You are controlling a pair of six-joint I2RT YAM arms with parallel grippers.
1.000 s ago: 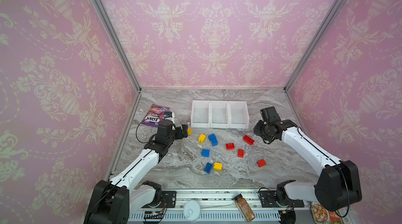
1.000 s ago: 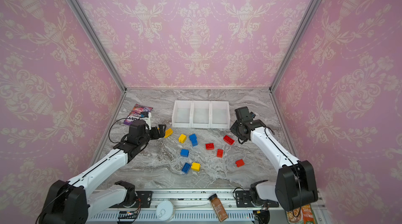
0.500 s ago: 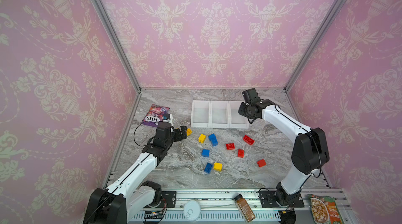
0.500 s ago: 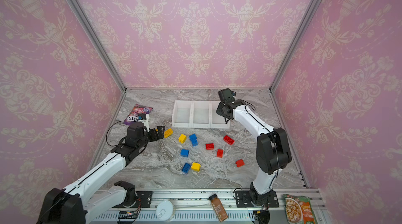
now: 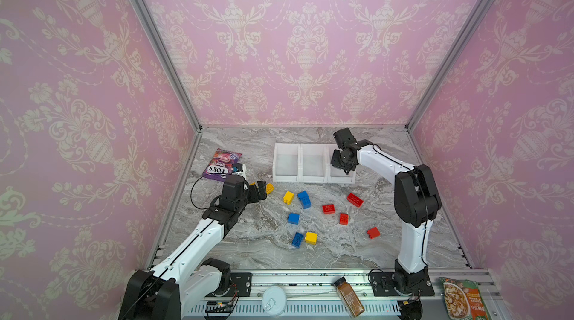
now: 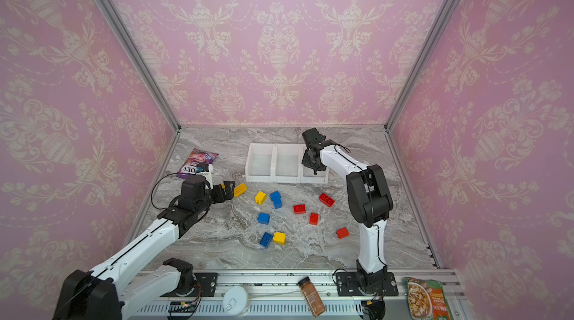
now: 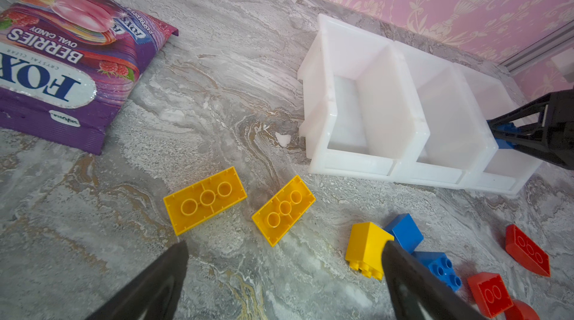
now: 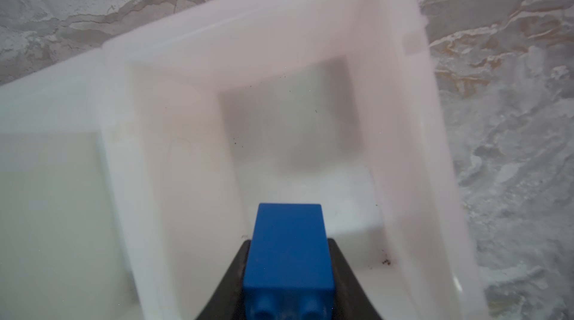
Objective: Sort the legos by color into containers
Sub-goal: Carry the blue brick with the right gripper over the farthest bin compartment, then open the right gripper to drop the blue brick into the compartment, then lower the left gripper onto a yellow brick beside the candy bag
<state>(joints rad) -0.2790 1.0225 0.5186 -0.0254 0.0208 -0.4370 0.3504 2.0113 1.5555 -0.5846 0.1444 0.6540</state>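
Nearest, red, blue and yellow bricks [image 5: 311, 237] are seen scattered across the marble surface [image 5: 248, 240]. The left hand [image 7: 284, 245] is held wide open, released, close to two yellow bricks [image 7: 205, 200] lying flat. Farthest back, a blue brick [image 8: 287, 240] is clamped in the right hand [image 5: 343, 164], poised over the right-end white bin [image 8: 403, 116].

In both top views the right gripper [image 5: 344, 170] covers part of the right-hand bin [image 5: 340, 180], and the blue brick [image 8: 289, 259] it holds is hidden there. In the right wrist view that brick is cut off by the picture's edge, and the bin is blurry. At the lower right of a top view, a snack bag [image 6: 427, 299] runs off the frame.
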